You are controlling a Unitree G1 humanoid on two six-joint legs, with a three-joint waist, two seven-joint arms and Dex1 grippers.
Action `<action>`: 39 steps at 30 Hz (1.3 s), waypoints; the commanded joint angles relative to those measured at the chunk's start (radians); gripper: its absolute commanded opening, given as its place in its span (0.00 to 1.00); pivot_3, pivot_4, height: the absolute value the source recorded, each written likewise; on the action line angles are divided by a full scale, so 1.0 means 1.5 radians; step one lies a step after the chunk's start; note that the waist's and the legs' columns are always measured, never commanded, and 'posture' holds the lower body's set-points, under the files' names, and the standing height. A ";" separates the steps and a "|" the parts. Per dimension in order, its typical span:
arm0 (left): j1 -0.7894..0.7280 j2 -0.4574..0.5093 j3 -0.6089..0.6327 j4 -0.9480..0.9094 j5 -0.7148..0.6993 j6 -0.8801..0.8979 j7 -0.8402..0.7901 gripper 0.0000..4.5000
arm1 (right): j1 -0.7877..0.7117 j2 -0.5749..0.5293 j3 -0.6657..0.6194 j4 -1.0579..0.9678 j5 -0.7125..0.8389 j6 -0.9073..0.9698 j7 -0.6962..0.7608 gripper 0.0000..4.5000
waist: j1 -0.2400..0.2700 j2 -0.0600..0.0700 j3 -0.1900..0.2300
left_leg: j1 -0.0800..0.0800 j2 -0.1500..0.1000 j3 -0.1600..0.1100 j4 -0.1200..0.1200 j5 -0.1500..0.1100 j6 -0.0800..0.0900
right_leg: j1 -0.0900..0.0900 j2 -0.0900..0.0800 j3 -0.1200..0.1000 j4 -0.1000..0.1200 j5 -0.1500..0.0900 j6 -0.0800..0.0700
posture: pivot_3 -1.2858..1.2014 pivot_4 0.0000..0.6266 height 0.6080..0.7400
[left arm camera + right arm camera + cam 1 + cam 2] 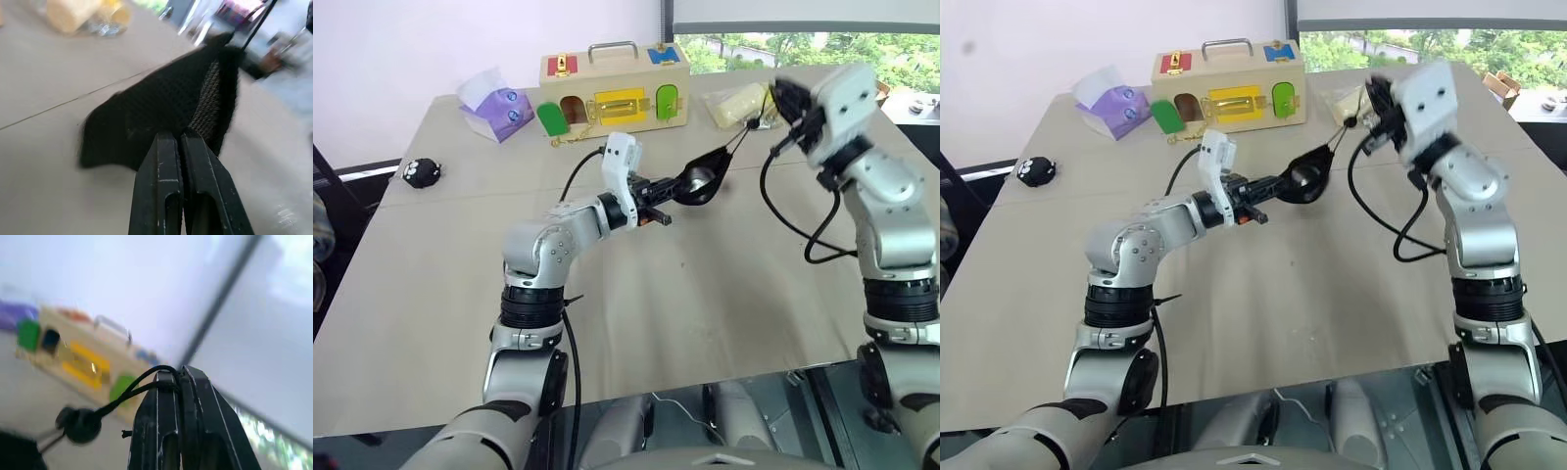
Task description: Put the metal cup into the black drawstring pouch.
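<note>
The black drawstring pouch [690, 189] hangs above the middle of the table, stretched between both grippers. Its mouth gapes, and the silvery metal cup [702, 177] shows inside it. My left gripper [666, 193] points level toward the pouch and is shut on its near edge; the left wrist view shows the black fingers [164, 161] pinched on the mesh fabric [161, 107]. My right gripper [781, 98] is raised at the far right, shut on the pouch's thin black cord [128, 394]. The cord runs taut down to the pouch, with its toggle [79, 425] just below the fingers.
A wooden latch box [612, 93] with coloured doors stands at the back of the table. A purple tissue pack [497, 108] lies to its left, and a clear bag of yellowish cups [736, 104] to its right. A black fuzzy toy [421, 172] sits near the left edge.
</note>
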 commanded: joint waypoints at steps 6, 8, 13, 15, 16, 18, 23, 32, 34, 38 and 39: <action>-0.026 0.012 -0.030 -0.049 0.011 -0.126 -0.068 0.56 | -0.024 0.002 0.041 -0.059 0.013 0.065 0.029 0.00 | 0.002 0.000 0.000 | -0.001 -0.001 0.000 0.000 0.000 0.000 | 0.000 -0.002 0.000 0.000 0.000 0.000 | 0.52 0.24 0.77; -0.035 0.003 -0.027 -0.056 0.000 -0.137 -0.076 0.56 | -0.022 0.004 0.053 -0.058 0.010 0.064 0.036 0.00 | 0.002 0.000 0.000 | -0.001 -0.001 0.000 0.000 0.000 0.000 | 0.000 -0.002 -0.001 0.000 0.000 0.000 | 0.52 0.24 0.77; -0.044 0.003 -0.039 -0.058 0.001 -0.146 -0.087 0.56 | -0.017 0.011 0.073 -0.066 0.011 0.065 0.049 0.00 | -0.001 0.000 0.000 | 0.000 0.000 0.000 0.000 0.000 0.000 | 0.000 -0.002 0.000 0.000 0.000 0.000 | 0.52 0.24 0.77; -0.045 0.004 -0.042 -0.057 -0.001 -0.146 -0.089 0.56 | -0.018 0.015 0.077 -0.068 0.012 0.066 0.049 0.00 | 0.000 0.000 0.000 | 0.000 0.000 0.000 0.000 0.000 0.000 | 0.000 -0.002 0.000 0.000 0.000 0.000 | 0.52 0.24 0.77; -0.045 0.004 -0.043 -0.056 -0.001 -0.147 -0.090 0.56 | -0.018 0.016 0.079 -0.068 0.012 0.066 0.050 0.00 | 0.000 0.000 0.000 | -0.001 0.000 0.000 0.000 0.000 0.000 | 0.000 -0.002 0.000 0.000 0.000 0.000 | 0.52 0.24 0.77; -0.045 0.005 -0.046 -0.056 -0.001 -0.144 -0.092 0.56 | -0.020 0.018 0.083 -0.068 0.010 0.066 0.052 0.00 | 0.001 0.000 0.000 | -0.001 -0.001 0.000 0.000 0.000 0.000 | 0.000 -0.002 -0.001 0.000 0.000 0.000 | 0.52 0.24 0.77; -0.033 0.007 -0.064 -0.062 0.007 -0.143 -0.093 0.56 | -0.032 0.028 0.092 -0.077 0.013 0.074 0.056 0.00 | 0.000 0.000 0.000 | -0.001 -0.001 0.000 0.000 0.000 0.000 | 0.000 -0.002 -0.001 0.000 0.000 0.000 | 0.52 0.24 0.77; -0.021 0.008 -0.075 -0.064 0.011 -0.148 -0.090 0.03 | -0.040 0.034 0.095 -0.088 0.014 0.087 0.063 0.00 | 0.001 0.000 0.000 | -0.001 -0.001 -0.001 0.000 0.000 0.000 | 0.000 -0.002 -0.001 0.000 0.000 0.000 | 0.52 0.24 0.77; -0.018 0.011 -0.080 -0.061 0.017 -0.151 -0.091 0.03 | -0.046 0.036 0.092 -0.088 0.014 0.087 0.062 0.00 | 0.000 0.000 0.000 | -0.001 -0.001 -0.001 0.000 0.000 0.000 | 0.000 -0.002 -0.001 0.000 0.000 0.000 | 0.52 0.24 0.77; -0.016 0.018 -0.093 -0.042 0.046 -0.161 -0.088 0.03 | -0.090 0.097 0.019 -0.054 0.041 0.045 -0.023 0.00 | -0.001 0.000 0.000 | -0.001 -0.001 -0.001 0.000 0.000 0.000 | 0.000 -0.002 -0.001 0.000 0.000 0.000 | 0.52 0.24 0.77; -0.012 0.021 -0.098 -0.034 0.057 -0.161 -0.084 0.03 | -0.113 0.118 -0.019 -0.033 0.041 0.000 -0.068 0.00 | -0.001 0.000 0.000 | 0.000 0.000 0.000 0.000 0.000 0.000 | 0.000 -0.002 0.000 0.000 0.000 0.000 | 0.52 0.24 0.77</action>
